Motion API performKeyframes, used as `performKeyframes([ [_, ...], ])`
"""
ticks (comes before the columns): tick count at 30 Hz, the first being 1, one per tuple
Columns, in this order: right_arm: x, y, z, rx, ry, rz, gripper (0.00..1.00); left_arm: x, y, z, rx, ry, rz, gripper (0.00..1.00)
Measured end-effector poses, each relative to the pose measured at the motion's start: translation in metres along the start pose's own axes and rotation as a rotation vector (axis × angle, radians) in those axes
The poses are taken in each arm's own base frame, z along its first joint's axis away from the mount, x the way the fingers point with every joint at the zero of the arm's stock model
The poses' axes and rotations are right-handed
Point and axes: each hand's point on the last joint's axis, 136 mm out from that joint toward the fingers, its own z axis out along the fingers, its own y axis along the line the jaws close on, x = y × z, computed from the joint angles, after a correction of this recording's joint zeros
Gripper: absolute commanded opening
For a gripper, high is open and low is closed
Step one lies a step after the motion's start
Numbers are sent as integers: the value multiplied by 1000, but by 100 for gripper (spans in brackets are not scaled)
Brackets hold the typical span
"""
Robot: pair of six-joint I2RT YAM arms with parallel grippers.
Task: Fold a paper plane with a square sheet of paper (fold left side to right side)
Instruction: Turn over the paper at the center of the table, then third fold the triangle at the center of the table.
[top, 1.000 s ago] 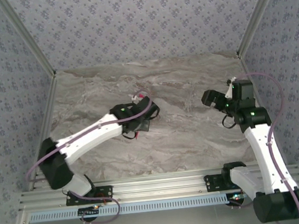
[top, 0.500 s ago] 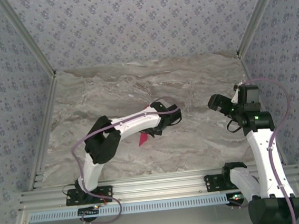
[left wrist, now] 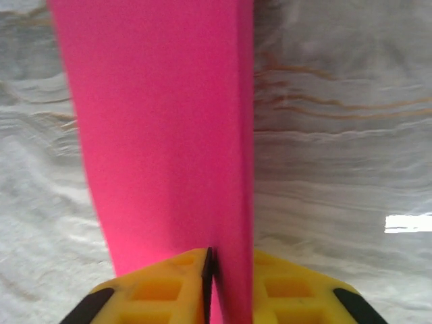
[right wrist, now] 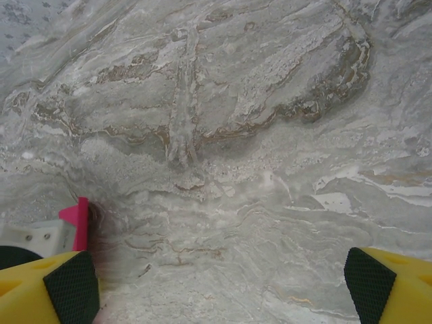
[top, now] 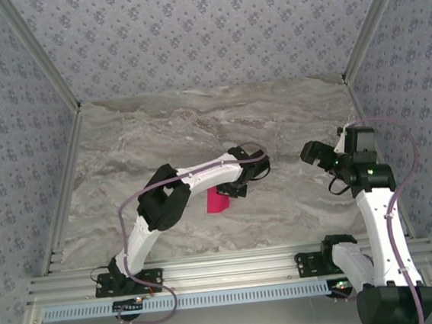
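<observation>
The magenta-pink sheet of paper [top: 218, 200] hangs just over the marble table [top: 159, 129] near the middle. My left gripper [top: 232, 189] is slightly open and opening around its edge. In the left wrist view the paper [left wrist: 162, 135] rises as a tall pink band from between the yellow fingers [left wrist: 155, 290]. My right gripper [top: 312, 153] hovers to the right, apart from the paper, open with nothing in it. In the right wrist view the right gripper [right wrist: 223, 287] has its pads spread wide, and a sliver of the paper [right wrist: 81, 223] shows at the far left.
Patterned walls and aluminium posts [top: 361, 25] close in the table on three sides. An aluminium rail [top: 227, 272] with both arm bases runs along the near edge. Bare marble lies between the two grippers [right wrist: 236, 202].
My left arm has swung right and stretched toward the middle, carrying the pink paper with it, which now shows more fully. The right gripper has drawn back slightly to the right.
</observation>
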Motion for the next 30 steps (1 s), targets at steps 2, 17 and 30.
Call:
performKeyframes([
  [2, 2, 1, 1, -9, 9, 1, 100, 1, -3, 1, 22, 13, 3, 33],
  [17, 37, 21, 46, -151, 244, 20, 99, -18, -26, -56, 474, -1, -53, 58],
  [30, 101, 96, 92, -309, 453, -206, 94, -11, 67, -42, 706, -27, -334, 60],
])
